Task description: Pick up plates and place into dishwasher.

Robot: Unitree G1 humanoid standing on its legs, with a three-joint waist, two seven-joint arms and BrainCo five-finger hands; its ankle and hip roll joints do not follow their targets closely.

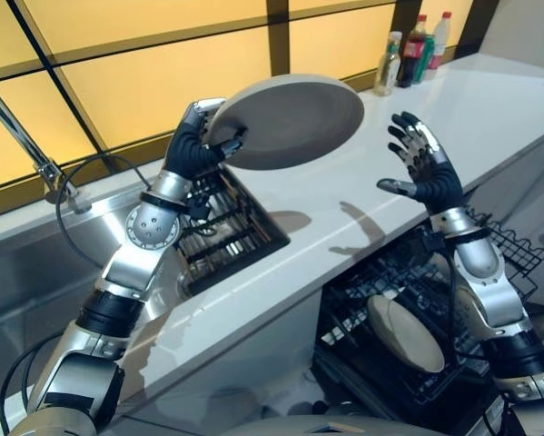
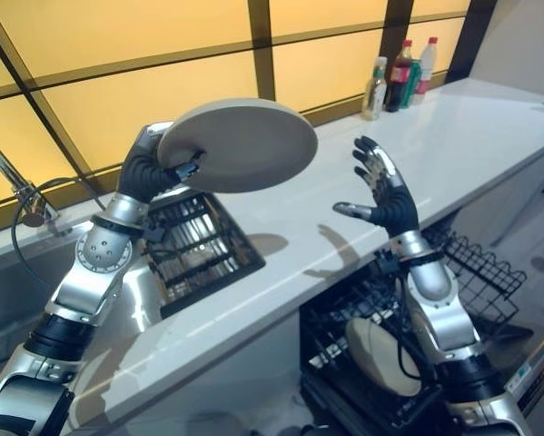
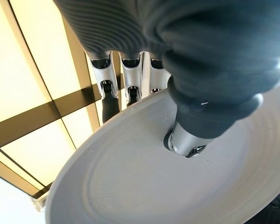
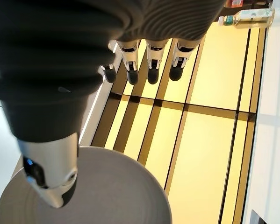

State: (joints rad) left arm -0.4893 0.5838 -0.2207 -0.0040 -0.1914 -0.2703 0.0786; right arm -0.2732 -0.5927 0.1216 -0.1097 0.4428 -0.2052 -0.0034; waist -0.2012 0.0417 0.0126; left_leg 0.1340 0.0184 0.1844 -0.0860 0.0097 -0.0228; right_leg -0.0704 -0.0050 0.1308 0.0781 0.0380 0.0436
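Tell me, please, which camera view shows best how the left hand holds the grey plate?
The left wrist view: the left hand pinches the plate, thumb on one face, fingers over the rim. Both eye views show the whole plate lifted above the counter, but the grip looks small. The right wrist view shows part of the plate.

Plate [image 1: 294, 118]: we see matt grey, ceramic-looking, smooth with faint concentric rings.
Left hand [image 1: 197, 143]: we see brushed silver metal fingers, a dark ribbed rubbery cover, curled on the plate's rim.
Right hand [image 1: 424, 163]: we see the same silver metal and dark ribbed cover, fingers spread.
Counter [image 1: 489, 109]: we see white, smooth, glossy.
Sink [image 1: 26, 263]: we see brushed steel, dull sheen.
Drying rack [image 1: 226, 232]: we see black coated wire.
Dishwasher rack [image 1: 517, 250]: we see dark coated wire.
Bottles [image 1: 412, 50]: we see clear shiny plastic.
Wall panels [image 1: 144, 82]: we see smooth yellow, dark frames.
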